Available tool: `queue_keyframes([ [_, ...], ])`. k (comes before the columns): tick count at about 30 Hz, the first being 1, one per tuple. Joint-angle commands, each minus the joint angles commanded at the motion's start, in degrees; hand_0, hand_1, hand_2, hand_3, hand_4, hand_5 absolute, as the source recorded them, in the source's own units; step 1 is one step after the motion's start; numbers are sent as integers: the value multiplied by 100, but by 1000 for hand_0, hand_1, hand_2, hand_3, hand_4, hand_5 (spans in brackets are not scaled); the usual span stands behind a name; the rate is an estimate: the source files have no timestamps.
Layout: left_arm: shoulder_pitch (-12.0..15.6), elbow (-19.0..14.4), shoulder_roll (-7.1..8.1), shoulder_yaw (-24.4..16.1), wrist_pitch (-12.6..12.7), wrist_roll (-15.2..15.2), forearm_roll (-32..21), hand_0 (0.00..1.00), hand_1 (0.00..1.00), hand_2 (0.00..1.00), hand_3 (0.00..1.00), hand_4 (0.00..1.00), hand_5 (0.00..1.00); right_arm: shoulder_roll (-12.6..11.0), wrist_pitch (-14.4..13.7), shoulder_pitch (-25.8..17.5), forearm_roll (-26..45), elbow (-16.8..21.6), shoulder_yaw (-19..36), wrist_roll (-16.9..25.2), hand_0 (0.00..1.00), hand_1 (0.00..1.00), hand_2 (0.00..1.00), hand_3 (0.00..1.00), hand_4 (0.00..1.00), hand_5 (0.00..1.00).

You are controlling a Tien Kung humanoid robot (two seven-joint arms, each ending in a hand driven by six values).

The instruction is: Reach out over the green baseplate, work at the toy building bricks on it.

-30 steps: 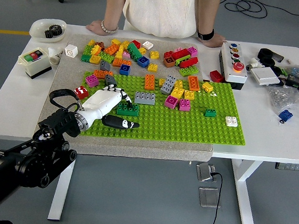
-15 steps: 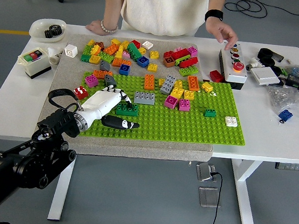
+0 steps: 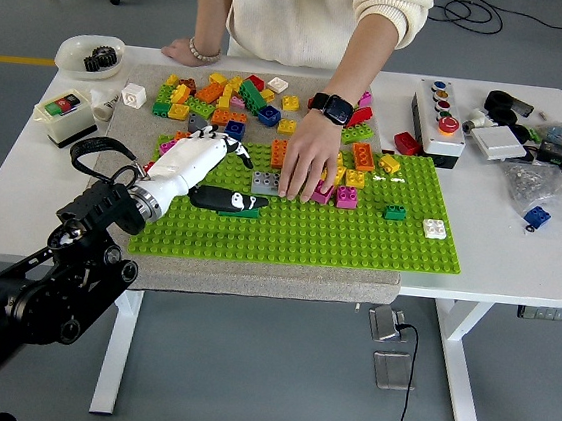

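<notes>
Left hand (image 3: 198, 162) reached in low over the green baseplate (image 3: 359, 237), fingers loosely spread, grasping nothing, dark green brick (image 3: 236, 206) just beside its thumb, person's hand (image 3: 306, 163) pressed on bricks beyond.

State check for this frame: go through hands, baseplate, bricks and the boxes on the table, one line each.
left hand: fingers spread, holding nothing, over the baseplate's left part.
person's hand: arched over the baseplate, fingertips at the grey brick.
person's other hand: resting at the table's far edge.
green baseplate: flat on the mat, bricks on its far half.
loose bricks: heaped beyond the baseplate.
button box: untouched.
white bowl: upright, holds dark parts.
</notes>
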Motion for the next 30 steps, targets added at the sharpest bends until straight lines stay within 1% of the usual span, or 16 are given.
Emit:
queue_keyframes([
  [3,12,-48,59,-53,-2,6,-2,998,883,779,608,998,680,-1,3,-3,-11,0,6,-3,742,639,682,630,805,513],
  [4,15,-59,88,-69,-6,2,-10,998,828,749,637,998,641,-2,4,-5,-19,0,11,-4,742,639,682,629,805,514],
  [9,29,-98,168,-118,-28,-12,-8,998,828,749,637,998,641,10,8,2,-22,0,-6,0,742,639,682,629,805,514],
  [10,32,-105,175,-126,-31,-14,-6,901,788,723,672,998,514,11,8,3,-19,0,-9,1,742,639,682,629,805,514],
  [15,36,-143,221,-194,-45,-33,-8,901,788,723,672,998,514,11,7,2,-27,0,-5,0,742,639,682,629,805,514],
  [16,30,-152,240,-237,-56,-41,-8,869,775,722,686,998,457,11,8,-3,-29,0,1,-2,742,639,682,628,805,515],
  [25,34,-194,339,-386,-129,-77,2,857,775,717,693,998,450,8,2,-3,-7,0,17,-2,742,639,682,628,805,515],
  [30,60,-233,375,-382,-257,-71,32,845,775,718,707,998,425,6,-4,10,14,0,21,-1,742,639,682,628,805,515],
])
